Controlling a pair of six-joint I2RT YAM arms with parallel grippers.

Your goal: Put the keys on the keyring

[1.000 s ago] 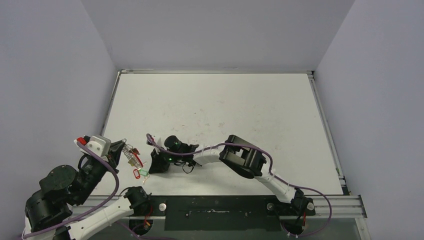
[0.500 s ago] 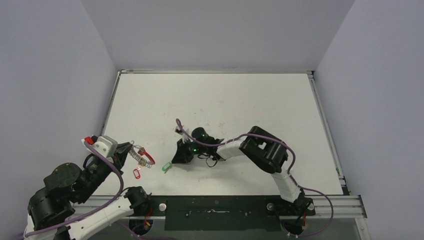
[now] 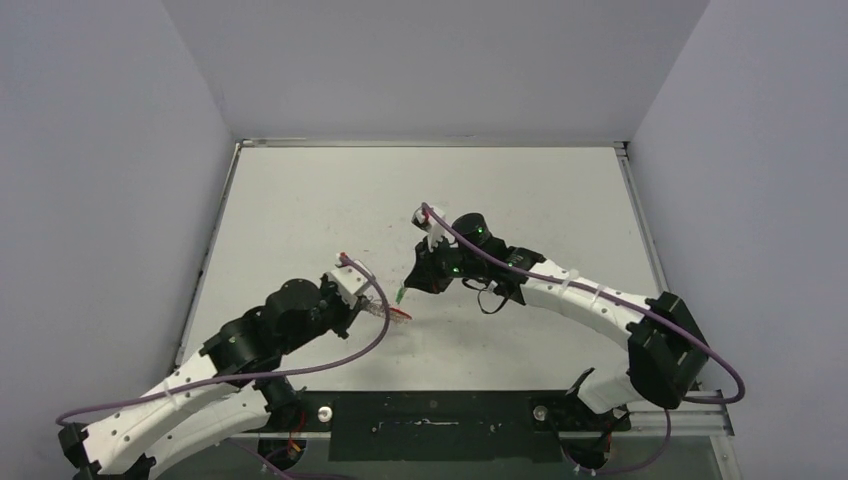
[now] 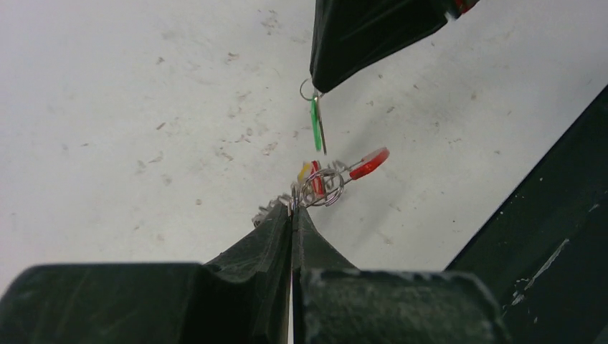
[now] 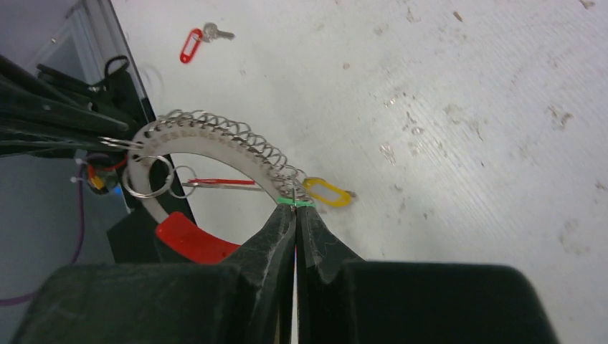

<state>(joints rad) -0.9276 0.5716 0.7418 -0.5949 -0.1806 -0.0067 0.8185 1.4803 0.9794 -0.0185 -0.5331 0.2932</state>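
Both arms moved in the last second. The left arm swung from the near-left corner of the worktop (image 3: pixel 500 190) toward the middle of its near half, and the right arm pulled back rightward, so the two now meet tip to tip. Left to right: one red-tagged key (image 5: pixel 192 44) lies loose on the worktop, well apart from the ring; the top view hides it. The left gripper (image 4: pixel 292 211) is clenched on the keyring (image 5: pixel 215 136), pinching its wire so the coil-wrapped arc points at the right arm. The red plastic piece (image 5: pixel 190 240) sits on the ring's rim. A yellow-tagged key (image 5: pixel 326 192) sits at the coil's end and looks already threaded. The green-tagged key (image 4: pixel 315 125) hangs just beside that end; I can't tell if it touches. It is pinched at the top by the right gripper (image 5: pixel 295 206), fingers clamped tight. A second ago the green tag lay next to the red one near the near-left corner; now it's lifted and carried to the ring. My read: the pick is done, threading the green key is next, and the red-tagged one is left after that. No containers in view. The ring is the only holder, apparently carrying the yellow-tagged key and a couple of small split rings.
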